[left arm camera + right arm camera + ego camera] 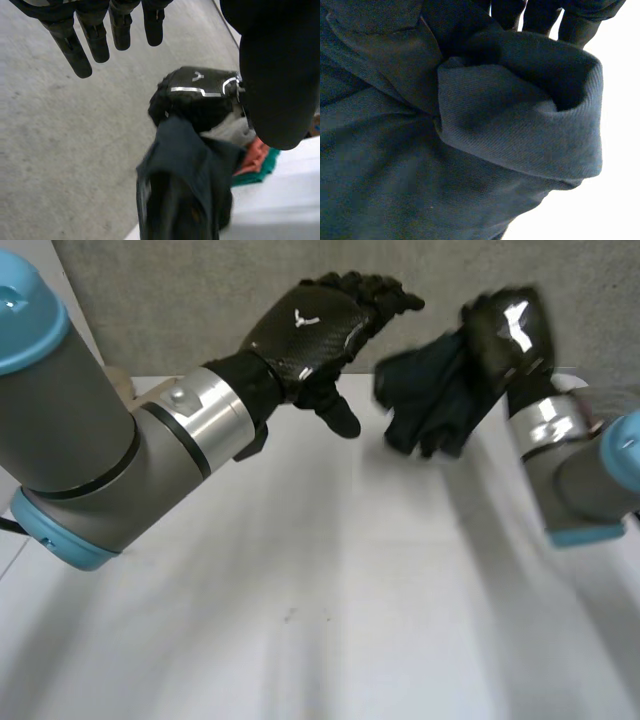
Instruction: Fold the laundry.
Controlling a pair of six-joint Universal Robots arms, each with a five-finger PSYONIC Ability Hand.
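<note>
Here, the right robot hand clutches a bunched dark cloth; the left robot hand hangs slack-fingered.

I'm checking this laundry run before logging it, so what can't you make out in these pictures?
- How the right hand holds the dark cloth: cloth covers its palm, right wrist view.
- Orange and teal cloths: left wrist view, mostly behind the dark cloth and left hand.
</note>
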